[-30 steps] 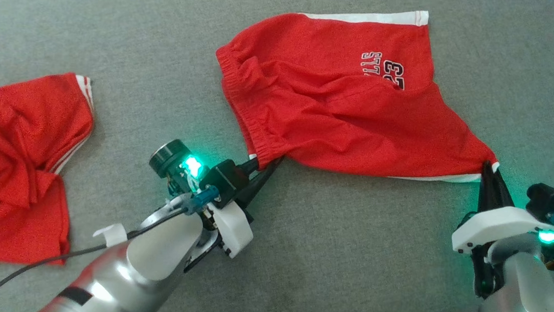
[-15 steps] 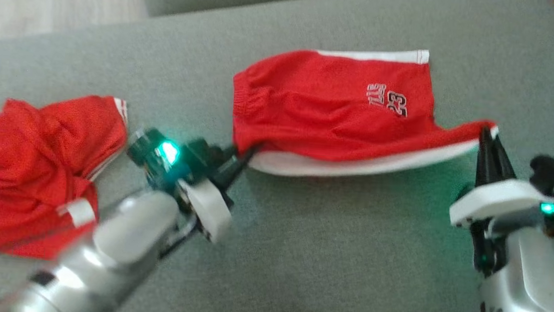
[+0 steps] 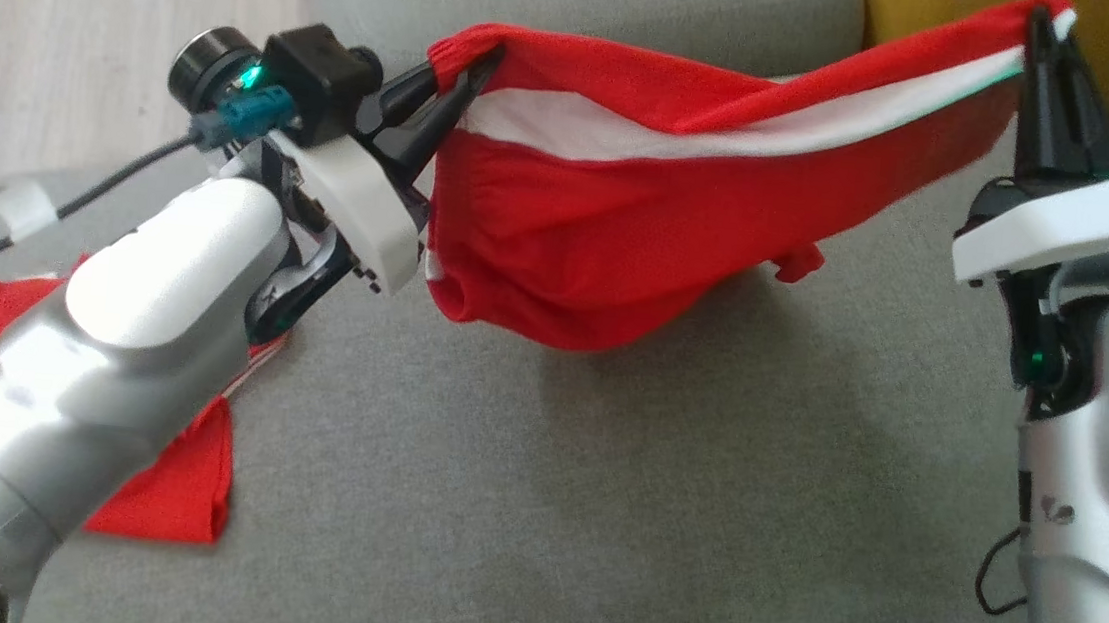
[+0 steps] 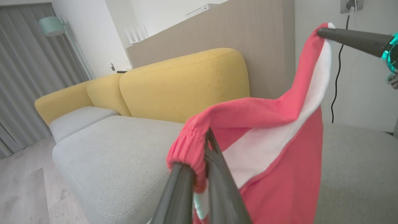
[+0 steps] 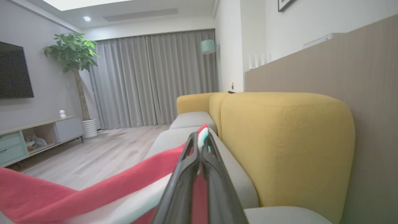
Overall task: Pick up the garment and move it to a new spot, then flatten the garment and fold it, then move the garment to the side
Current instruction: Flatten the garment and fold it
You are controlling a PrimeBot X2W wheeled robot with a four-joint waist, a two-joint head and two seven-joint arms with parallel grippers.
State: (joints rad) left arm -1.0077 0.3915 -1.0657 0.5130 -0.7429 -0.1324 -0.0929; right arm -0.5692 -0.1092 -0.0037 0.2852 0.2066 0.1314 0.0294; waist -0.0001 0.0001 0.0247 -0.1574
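Behind and below the left gripper (image 3: 464, 78), partly covered by its silver forearm, a second red cloth (image 3: 177, 494) lies crumpled on the grey seat cushion (image 3: 597, 516), well apart from the fingertips. The left gripper itself is raised above the cushion with its two dark fingers pinched almost together on the gathered elastic waistband at one corner of the garment (image 3: 610, 246), a pair of red shorts with a broad white side stripe. From that pinch the garment stretches away to the right as a slack band, its top edge pulled into a line between the two grippers while the bulk of the cloth sags below them in a loose pouch over the cushion; it looks clear of the surface, casting a shadow there. At the far end the right gripper (image 3: 1038, 23) points about level, its fingers fully closed on the white-trimmed hem corner, a tip of cloth poking out past them. Just beyond the right gripper stands the sofa's yellow backrest (image 5: 286, 146).
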